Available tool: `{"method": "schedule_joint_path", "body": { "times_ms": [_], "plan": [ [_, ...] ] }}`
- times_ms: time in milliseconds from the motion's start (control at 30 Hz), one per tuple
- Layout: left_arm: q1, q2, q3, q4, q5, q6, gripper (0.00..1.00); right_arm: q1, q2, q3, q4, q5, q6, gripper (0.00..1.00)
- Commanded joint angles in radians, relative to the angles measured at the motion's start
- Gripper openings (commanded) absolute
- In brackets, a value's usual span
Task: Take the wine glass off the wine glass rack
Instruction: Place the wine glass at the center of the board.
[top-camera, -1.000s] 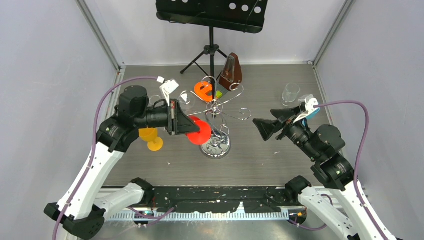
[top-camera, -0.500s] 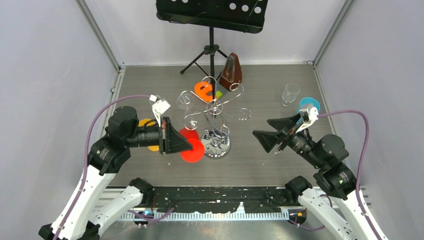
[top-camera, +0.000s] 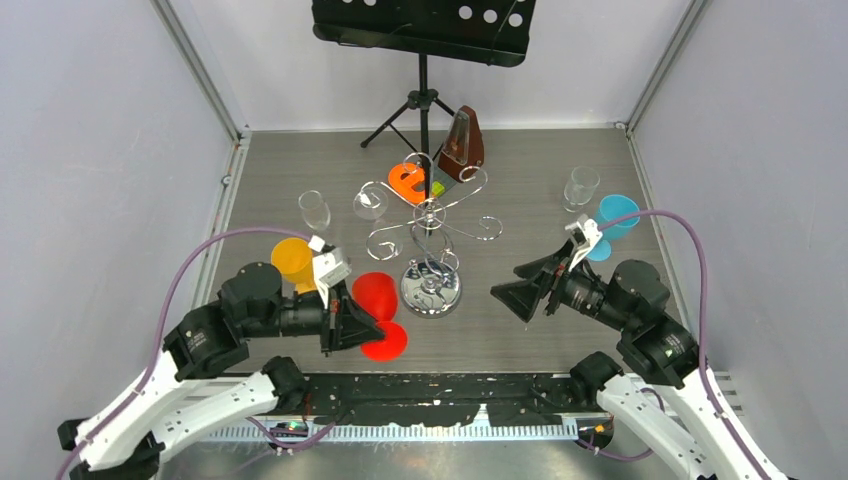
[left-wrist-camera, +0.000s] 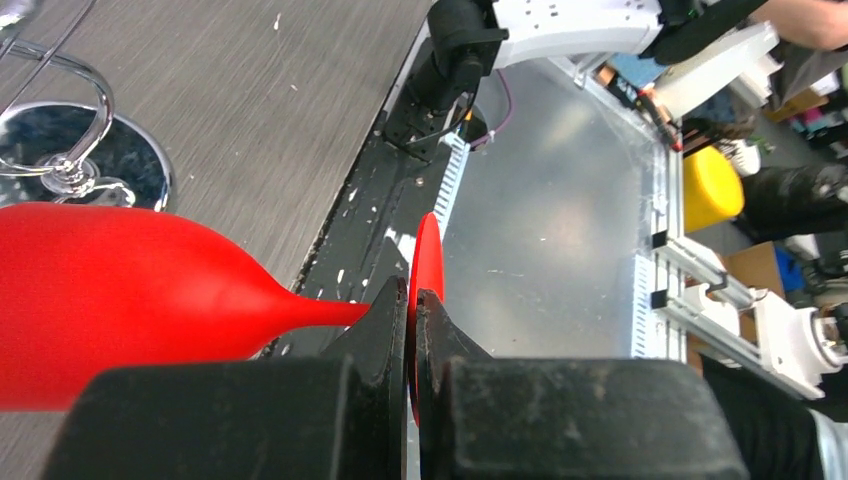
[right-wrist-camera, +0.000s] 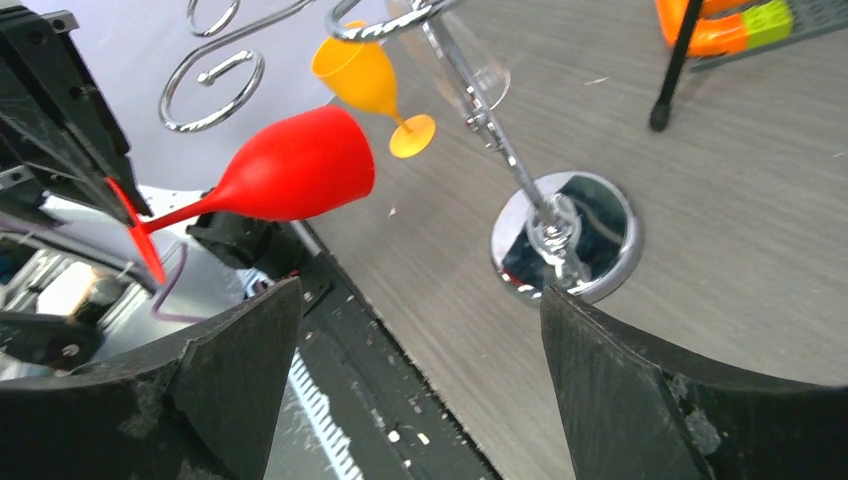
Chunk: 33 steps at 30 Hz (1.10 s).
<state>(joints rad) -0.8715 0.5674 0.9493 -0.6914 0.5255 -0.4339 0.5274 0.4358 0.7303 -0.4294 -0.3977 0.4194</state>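
Note:
The red wine glass (top-camera: 375, 294) is off the chrome wine glass rack (top-camera: 430, 215) and is held tilted in the air near the table's near edge, to the left of the rack's round base (top-camera: 430, 290). My left gripper (top-camera: 372, 322) is shut on the glass's flat red foot (left-wrist-camera: 426, 262), with its stem and bowl (left-wrist-camera: 120, 300) sticking out to the left in the left wrist view. My right gripper (top-camera: 515, 290) is open and empty to the right of the rack base. In the right wrist view the red glass (right-wrist-camera: 290, 165) and the rack base (right-wrist-camera: 565, 235) lie beyond my right gripper (right-wrist-camera: 420, 380).
An orange glass (top-camera: 293, 262) and a clear glass (top-camera: 314, 210) stand to the left of the rack. Another clear glass (top-camera: 370, 203) is at a rack arm. A clear glass (top-camera: 580, 185) and a blue glass (top-camera: 615, 215) are at the right. A metronome (top-camera: 463, 140) and a music stand (top-camera: 420, 30) stand behind.
My left arm has drawn back toward the near edge with the red glass, away from the rack. My right gripper has shifted slightly toward the near edge and stayed open.

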Motion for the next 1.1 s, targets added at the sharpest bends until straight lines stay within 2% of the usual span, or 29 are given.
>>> {"method": "schedule_joint_path", "body": {
  "times_ms": [0,200,300,533,733,1067],
  "plan": [
    [-0.157,0.000,0.001,0.009,-0.286,0.047,0.00,0.061,-0.018,-0.013,-0.008,-0.021,0.086,0.94],
    [-0.429,0.078,0.033,0.011,-0.603,0.070,0.00,0.320,0.000,-0.018,-0.030,0.218,0.154,0.93],
    [-0.556,0.122,0.061,0.009,-0.725,0.071,0.00,0.481,0.027,-0.021,-0.016,0.352,0.197,0.92],
    [-0.861,0.269,0.142,-0.006,-1.006,0.068,0.00,0.747,0.100,-0.018,0.040,0.563,0.272,0.90],
    [-0.964,0.418,0.216,-0.040,-1.109,0.063,0.00,0.901,0.172,-0.015,0.098,0.697,0.334,0.90],
    [-1.094,0.479,0.226,-0.021,-1.216,0.017,0.00,0.988,0.199,-0.037,0.213,0.753,0.428,0.89]
  ]
}}
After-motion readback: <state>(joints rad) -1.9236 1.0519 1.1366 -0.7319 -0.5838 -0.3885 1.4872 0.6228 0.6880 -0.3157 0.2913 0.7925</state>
